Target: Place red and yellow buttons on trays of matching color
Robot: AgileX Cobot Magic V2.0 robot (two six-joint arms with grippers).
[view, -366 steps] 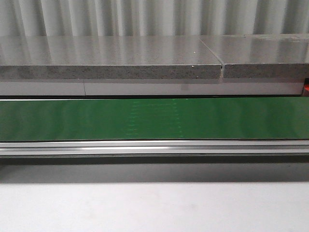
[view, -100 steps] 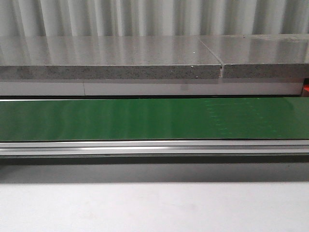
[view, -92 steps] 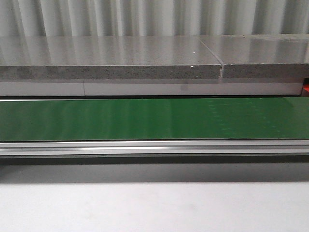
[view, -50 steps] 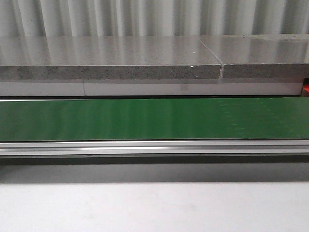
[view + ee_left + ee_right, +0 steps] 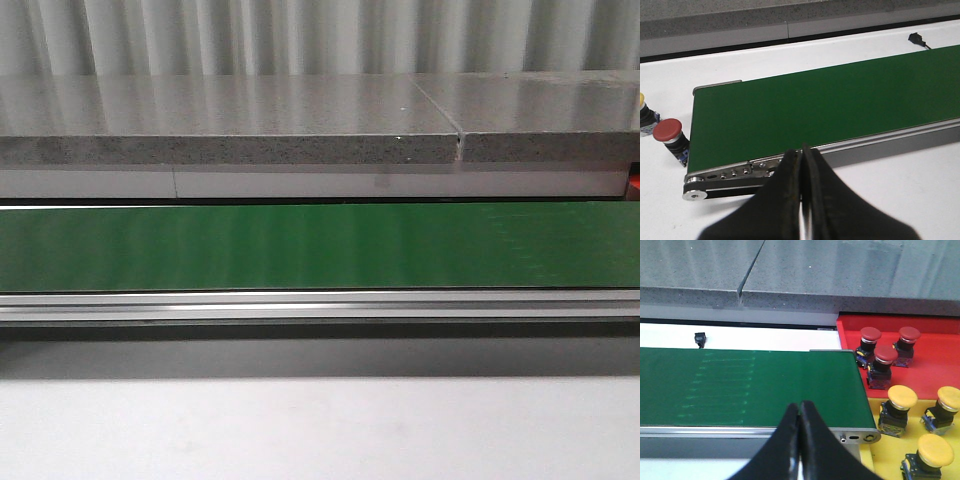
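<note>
In the left wrist view a red button (image 5: pixel 669 134) stands on the white table beside the end of the green belt (image 5: pixel 830 105), and a yellow button (image 5: pixel 644 112) shows at the frame edge beyond it. My left gripper (image 5: pixel 801 155) is shut and empty over the belt's near rail. In the right wrist view the red tray (image 5: pixel 935 357) holds three red buttons (image 5: pixel 885 362), and the yellow tray (image 5: pixel 890 452) holds three yellow buttons (image 5: pixel 902 402). My right gripper (image 5: pixel 800 410) is shut and empty above the belt's near rail. Neither gripper shows in the front view.
The green conveyor belt (image 5: pixel 320 245) runs across the front view with a metal rail (image 5: pixel 320 305) along its near side. A grey stone ledge (image 5: pixel 230 120) lies behind it. A small black plug (image 5: pixel 700 339) lies on the white table behind the belt.
The faint light pattern on the belt has drifted to the right in the front view. My right gripper has risen, moved across, turned and shut; my left gripper has not moved.
</note>
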